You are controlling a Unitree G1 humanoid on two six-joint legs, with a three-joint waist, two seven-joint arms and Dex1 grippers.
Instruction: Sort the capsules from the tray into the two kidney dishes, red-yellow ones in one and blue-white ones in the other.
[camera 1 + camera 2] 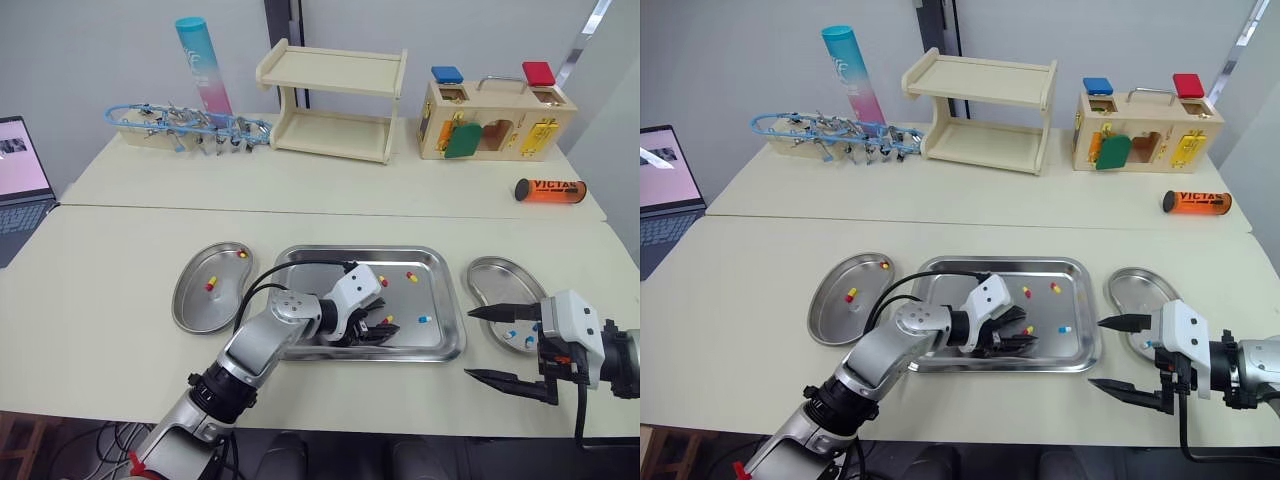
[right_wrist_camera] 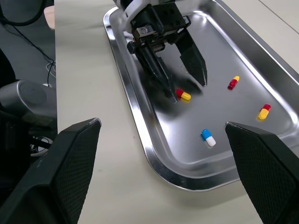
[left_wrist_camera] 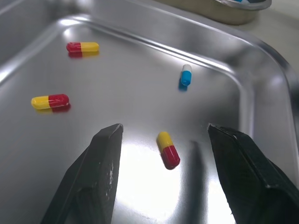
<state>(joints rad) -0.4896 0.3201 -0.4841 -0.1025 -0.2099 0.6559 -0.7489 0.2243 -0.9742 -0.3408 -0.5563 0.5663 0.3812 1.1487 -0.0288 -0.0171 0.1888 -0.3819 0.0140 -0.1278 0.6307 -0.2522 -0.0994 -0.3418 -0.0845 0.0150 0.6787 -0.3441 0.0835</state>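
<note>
The steel tray [image 1: 360, 251] holds three red-yellow capsules and one blue-white capsule [image 1: 425, 319]. My left gripper [image 1: 372, 325] is low inside the tray and open, its fingers either side of a red-yellow capsule [image 3: 168, 149] without touching it. The other two red-yellow capsules [image 1: 382, 281] lie farther back. The left kidney dish [image 1: 195, 305] holds two red-yellow capsules [image 1: 211, 284]. The right kidney dish [image 1: 490, 280] holds blue-white capsules [image 1: 510, 335]. My right gripper [image 1: 470, 344] hangs open and empty off the tray's front right corner, beside the right dish.
Along the back of the table stand a wooden shelf [image 1: 335, 100], a wooden lock box [image 1: 495, 120], a blue rack [image 1: 185, 125] and a teal-pink cylinder [image 1: 200, 65]. An orange tube [image 1: 548, 190] lies at back right. A laptop [image 1: 20, 180] sits far left.
</note>
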